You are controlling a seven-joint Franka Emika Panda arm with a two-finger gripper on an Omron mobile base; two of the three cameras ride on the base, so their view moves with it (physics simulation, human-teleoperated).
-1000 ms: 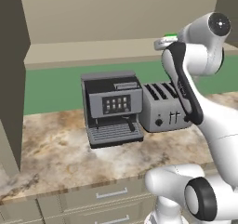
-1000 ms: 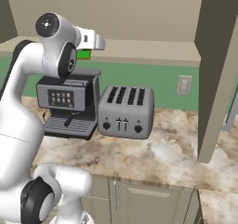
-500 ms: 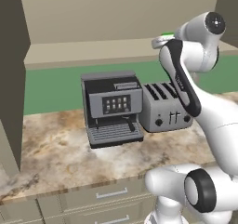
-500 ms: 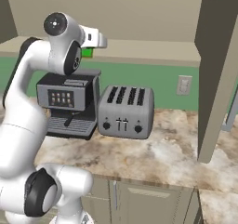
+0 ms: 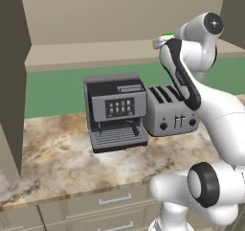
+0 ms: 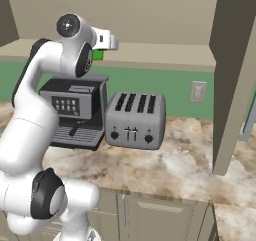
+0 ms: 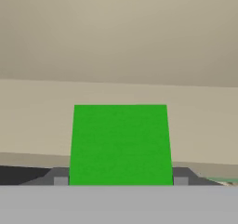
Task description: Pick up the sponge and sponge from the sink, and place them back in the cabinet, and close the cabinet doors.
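One sponge (image 7: 120, 144), flat with a bright green top, is clamped in the gripper (image 7: 120, 181) at the cabinet (image 5: 119, 14) shelf, not yet set down. Second sponge and door closing are judged left. Shelf is plain matte beige; below stand a boxy coffee machine (image 5: 116, 110) and a metal toaster (image 6: 134, 119).

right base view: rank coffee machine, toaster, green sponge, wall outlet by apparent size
1. coffee machine, partly hidden by the arm
2. toaster, close to it; the order of these two is unsure
3. wall outlet
4. green sponge, a sliver showing at the gripper, so its true size is unclear
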